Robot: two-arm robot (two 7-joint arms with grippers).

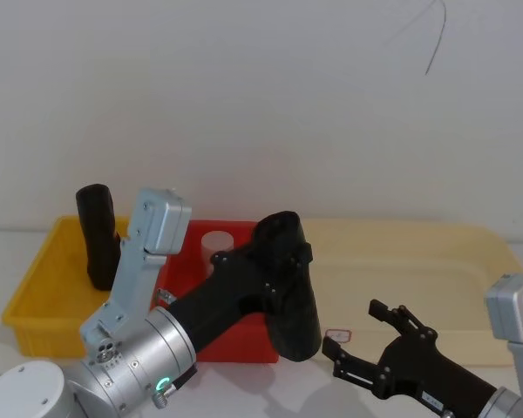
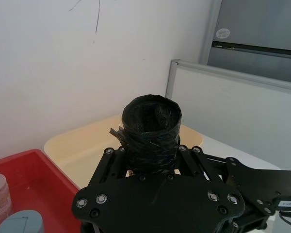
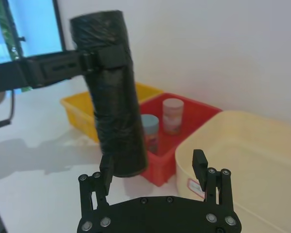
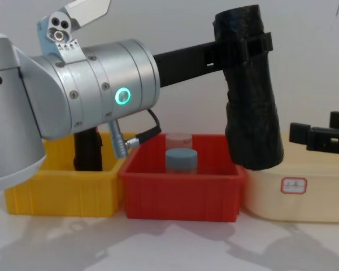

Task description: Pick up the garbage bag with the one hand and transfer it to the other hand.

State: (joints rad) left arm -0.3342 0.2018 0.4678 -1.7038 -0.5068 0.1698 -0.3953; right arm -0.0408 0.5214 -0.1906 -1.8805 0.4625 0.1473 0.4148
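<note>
light: bright, even, indoor | wall [image 1: 244, 104]: white, evenly lit | shadows: soft grey patches on table [image 4: 175, 248] below left gripper [image 4: 243, 48] and its bag [image 4: 251, 118] | bag: dull sheen on wrinkles | ring light [image 4: 122, 96]: glows green behind gripper | window [image 3: 31, 29]: bright beyond gripper

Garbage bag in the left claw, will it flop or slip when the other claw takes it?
Probably stiff: the garbage bag hangs straight though the left claw grips only near its top. Likely light, since that one-ended grip holds it. Its crinkly film looks glossy, so it may slip; the open right claw should close firmly.
</note>
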